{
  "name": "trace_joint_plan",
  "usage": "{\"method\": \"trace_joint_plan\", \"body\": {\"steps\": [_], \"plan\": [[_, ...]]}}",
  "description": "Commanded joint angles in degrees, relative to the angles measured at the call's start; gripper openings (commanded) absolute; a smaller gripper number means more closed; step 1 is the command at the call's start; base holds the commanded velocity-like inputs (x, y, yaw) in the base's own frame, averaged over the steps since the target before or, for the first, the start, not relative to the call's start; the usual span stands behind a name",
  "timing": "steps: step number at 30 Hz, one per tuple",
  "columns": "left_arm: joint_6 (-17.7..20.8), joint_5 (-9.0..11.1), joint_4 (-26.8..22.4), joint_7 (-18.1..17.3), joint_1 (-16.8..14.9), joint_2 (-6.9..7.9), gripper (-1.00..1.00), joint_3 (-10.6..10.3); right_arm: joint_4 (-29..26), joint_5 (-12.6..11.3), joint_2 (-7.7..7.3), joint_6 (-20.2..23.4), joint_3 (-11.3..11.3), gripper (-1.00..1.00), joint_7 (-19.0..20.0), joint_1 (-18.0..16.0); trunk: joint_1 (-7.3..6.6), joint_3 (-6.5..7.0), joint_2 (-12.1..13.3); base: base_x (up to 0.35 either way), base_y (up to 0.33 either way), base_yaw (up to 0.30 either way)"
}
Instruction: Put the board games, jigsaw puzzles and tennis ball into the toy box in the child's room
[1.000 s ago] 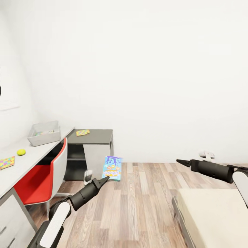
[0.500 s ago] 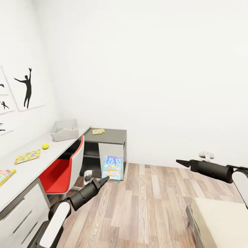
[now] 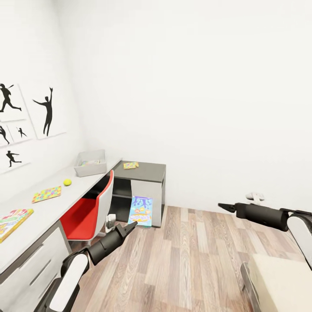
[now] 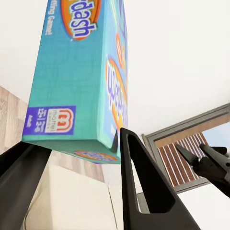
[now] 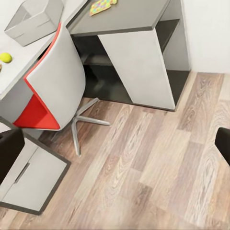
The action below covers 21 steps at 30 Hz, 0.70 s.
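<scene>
Between the earlier head pictures and this one the whole scene slid rightward, which was the camera turning toward the bench, not the toys moving. More posters came into sight, and the bed shrank to a corner. The left gripper had its jaws closed on the bottom edge of the blue-purple board game, held upright above the floor. The right gripper pointed forward, holding nothing; I could not tell its jaw gap. On the bench lay the toy box, tennis ball, a jigsaw puzzle and another game box. Gripped so low, the game could probably tip out, or clip the red chair on approach
</scene>
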Motion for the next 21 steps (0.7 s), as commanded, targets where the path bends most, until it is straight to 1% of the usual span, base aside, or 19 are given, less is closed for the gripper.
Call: {"method": "trace_joint_plan", "body": {"steps": [1,14,16,21], "plan": [[0.25,0.28,-0.01,0.08,-0.05,0.05,-1.00,-0.03,-0.01,0.58,-0.01,0.23,0.02,1.00,0.60,-0.06,-0.21,0.08,0.33,0.000,0.000,0.008],[0.25,0.28,-0.01,0.08,-0.05,0.21,-1.00,-0.03,-0.11,0.68,-0.20,0.23,0.42,1.00,0.63,-0.06,-3.06,2.42,5.55,0.000,0.000,0.006],[0.25,0.29,0.03,0.08,-0.05,0.20,-1.00,-0.03,-0.11,0.68,-0.37,0.23,0.55,1.00,0.75,-0.06,-3.50,2.78,6.35,0.000,0.000,0.168],[0.24,0.23,0.17,0.08,-0.05,0.22,-1.00,-0.03,-0.11,0.68,-0.43,0.23,0.58,1.00,0.78,-0.06,-4.60,3.67,8.35,0.000,0.000,0.267]]}}
